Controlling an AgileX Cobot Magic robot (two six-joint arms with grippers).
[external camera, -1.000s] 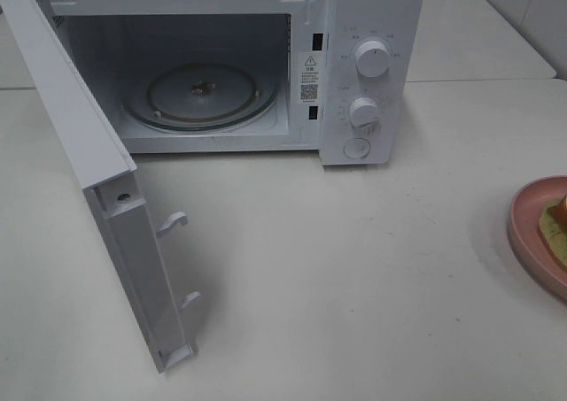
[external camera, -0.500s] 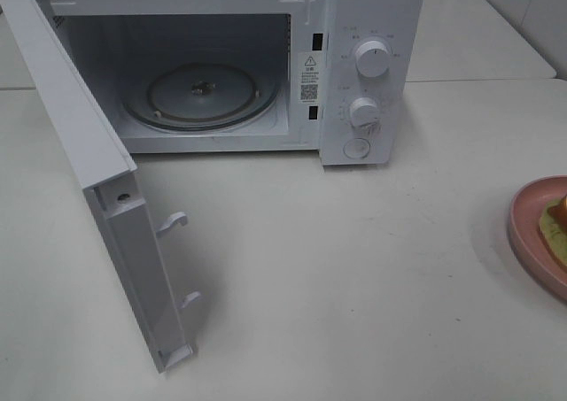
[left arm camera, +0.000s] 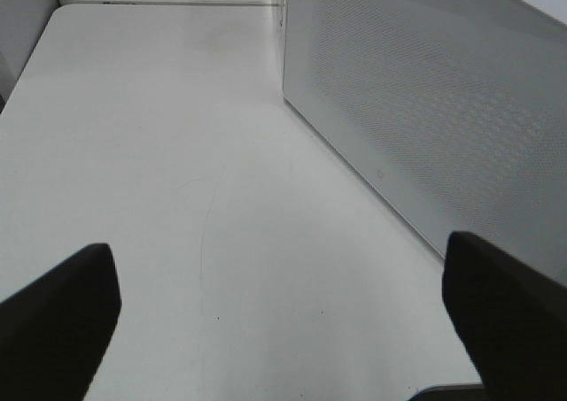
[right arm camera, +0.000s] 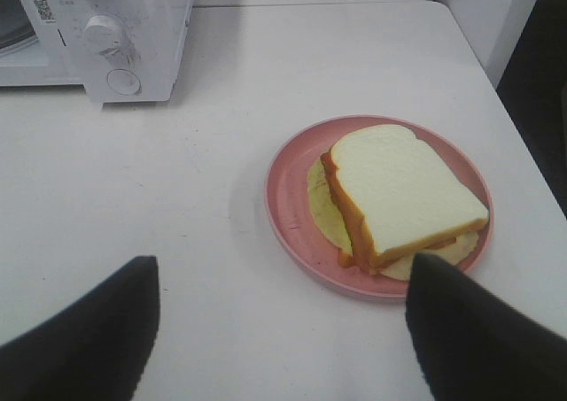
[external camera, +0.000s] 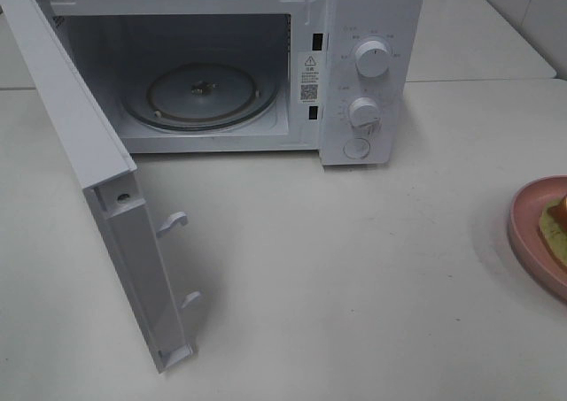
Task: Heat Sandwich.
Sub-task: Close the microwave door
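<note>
On the white table (external camera: 354,268), seen from the high camera, the microwave door (external camera: 97,180) stood swung wide at 9 o'clock, its two latch hooks (external camera: 174,221) facing the table's middle. Behind it, at 11 to 12 o'clock, the microwave (external camera: 368,29) showed its open cavity, with the glass turntable (external camera: 201,96) lying flat inside. Two round knobs (external camera: 372,58) sat one above the other on the control panel, a round button below them.

At 3 o'clock, cut by the frame edge, lay the pink plate (external camera: 529,233) with a sliver of the sandwich (external camera: 555,226) on it, well apart from the microwave.

Left gripper (left arm camera: 283,308): fingers spread wide, nothing between them, hovering over bare table beside the perforated outer face of the door.

Right gripper (right arm camera: 283,321): fingers likewise spread wide, holding nothing, poised near the plate; one dark fingertip (right arm camera: 469,330) overlapped the plate's near rim in the picture, contact not clear.

Sandwich, in the right wrist view: top slice white, smooth, with an orange-brown crust along the edges. Reddish filling showed at the near corner. A pale yellow-green layer stuck out past the bread on the microwave side. A second pale slice peeked out underneath. It filled most of the plate, sitting toward the side away from the microwave.
</note>
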